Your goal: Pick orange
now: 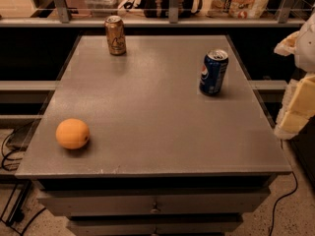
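The orange (72,133) is a round, plain orange fruit with a small dark dimple on its right side. It sits on the grey table top (147,107) near the front left corner. My gripper (298,100), white and pale yellow, hangs at the right edge of the view, just off the table's right side. It is far to the right of the orange and holds nothing that I can see.
A gold-brown can (115,35) stands upright at the back left of the table. A blue Pepsi can (213,72) stands upright at the right, close to my gripper. A railing and shelf run behind the table. Cables lie on the floor at both sides.
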`<state>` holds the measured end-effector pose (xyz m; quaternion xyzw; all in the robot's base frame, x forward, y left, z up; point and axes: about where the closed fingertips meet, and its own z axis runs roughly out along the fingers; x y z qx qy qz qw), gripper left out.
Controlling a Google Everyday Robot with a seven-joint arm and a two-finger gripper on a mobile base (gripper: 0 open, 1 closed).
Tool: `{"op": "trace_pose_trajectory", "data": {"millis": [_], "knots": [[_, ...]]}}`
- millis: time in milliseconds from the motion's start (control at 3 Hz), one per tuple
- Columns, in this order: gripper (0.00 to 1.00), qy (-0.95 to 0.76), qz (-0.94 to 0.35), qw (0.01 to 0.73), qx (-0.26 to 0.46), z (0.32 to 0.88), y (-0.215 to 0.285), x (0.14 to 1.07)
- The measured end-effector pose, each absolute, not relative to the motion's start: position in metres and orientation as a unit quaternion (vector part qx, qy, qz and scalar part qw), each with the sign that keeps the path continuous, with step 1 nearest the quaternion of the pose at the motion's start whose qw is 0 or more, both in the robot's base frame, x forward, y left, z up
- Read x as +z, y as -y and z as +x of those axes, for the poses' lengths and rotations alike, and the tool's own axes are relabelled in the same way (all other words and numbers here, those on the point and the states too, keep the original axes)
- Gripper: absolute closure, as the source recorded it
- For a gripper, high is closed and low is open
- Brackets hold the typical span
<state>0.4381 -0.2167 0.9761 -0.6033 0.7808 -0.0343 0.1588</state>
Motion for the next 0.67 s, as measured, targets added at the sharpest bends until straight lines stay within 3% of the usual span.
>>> {"op": "trace_pose_trajectory", "data": {"millis": [667], "knots": [[0.0,-0.765,-0.619,0.178,-0.015,0.4398,0.2116,0.9707]]}}
